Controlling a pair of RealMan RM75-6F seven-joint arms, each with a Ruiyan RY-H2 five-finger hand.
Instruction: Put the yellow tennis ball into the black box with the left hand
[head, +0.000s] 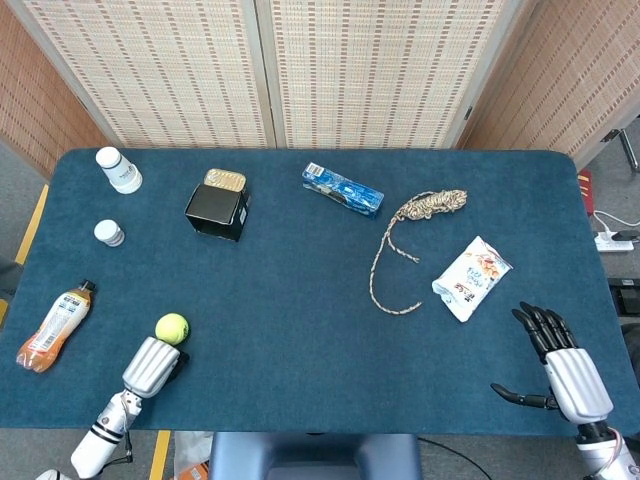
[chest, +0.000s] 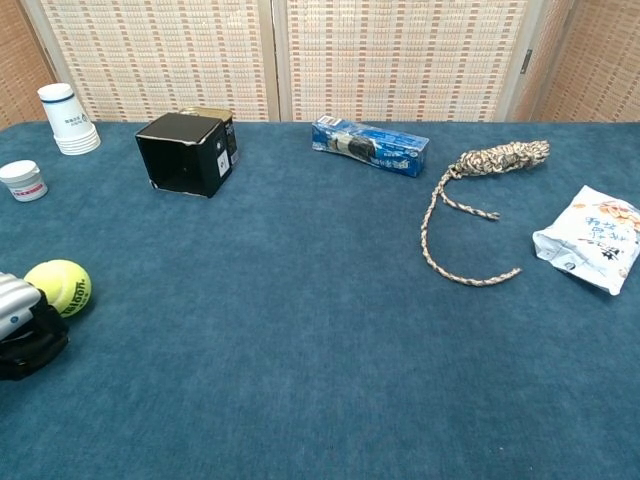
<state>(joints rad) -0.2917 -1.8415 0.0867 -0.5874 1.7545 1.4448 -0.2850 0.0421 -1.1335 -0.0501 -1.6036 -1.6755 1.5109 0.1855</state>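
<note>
At the near edge of the blue counter (head: 300, 330), the left hand (head: 152, 366) sits just on the near side of the yellow tennis ball (head: 171, 327), right up against it. Its fingers (chest: 30, 345) are tucked beneath the hand, and they do not hold the ball. Left of the ball lies an orange drink bottle (head: 54, 326). Far to the ball's right, at the near right corner, the right hand (head: 563, 366) has its fingers (head: 536, 326) spread apart, holding nothing. Beyond that hand lie a snack bag (head: 471, 277) and a coiled rope (head: 410, 240). Well beyond the ball stands the black box (head: 217, 210), a tin (head: 225, 180) touching its far side. Further left are a small white jar (head: 109, 233) and stacked white cups (head: 118, 170). A blue packet (head: 343, 189) lies right of the box.
</note>
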